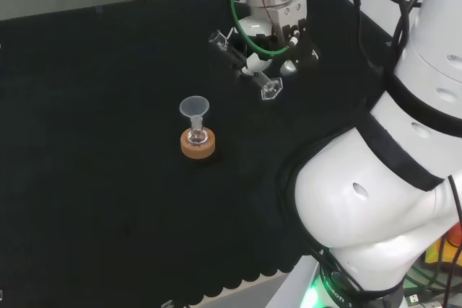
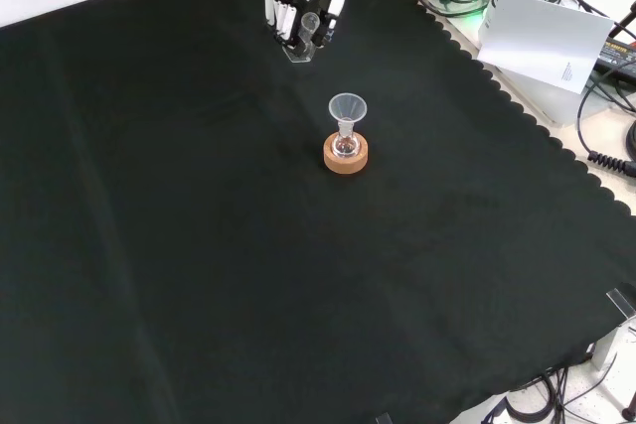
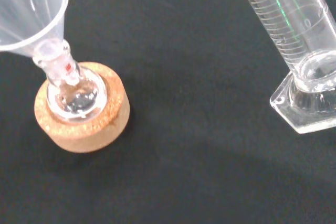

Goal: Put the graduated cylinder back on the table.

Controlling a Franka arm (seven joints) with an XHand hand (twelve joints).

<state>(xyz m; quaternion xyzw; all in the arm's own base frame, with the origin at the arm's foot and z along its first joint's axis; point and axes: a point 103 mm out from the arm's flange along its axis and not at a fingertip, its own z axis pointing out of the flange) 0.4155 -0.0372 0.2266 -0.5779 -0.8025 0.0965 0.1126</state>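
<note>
The graduated cylinder point(image 1: 249, 70) is held tilted in the curled hand point(image 1: 285, 37), its middle hidden by fingers; at 7 o'clock in the head view, a funnel-topped flask point(image 1: 196, 131) is seated on a cork ring point(image 1: 198, 146).

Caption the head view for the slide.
Hand holds the tilted cylinder above the cloth, beside the funnel-topped flask.

Probably lab: glass flask point(image 3: 71, 93), funnel point(image 1: 194, 109)

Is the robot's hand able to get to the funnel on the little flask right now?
Probably not yet. The hand is curled round the graduated cylinder, so it is busy. Bare black cloth lies between it and the funnel, so nothing blocks the way.
</note>
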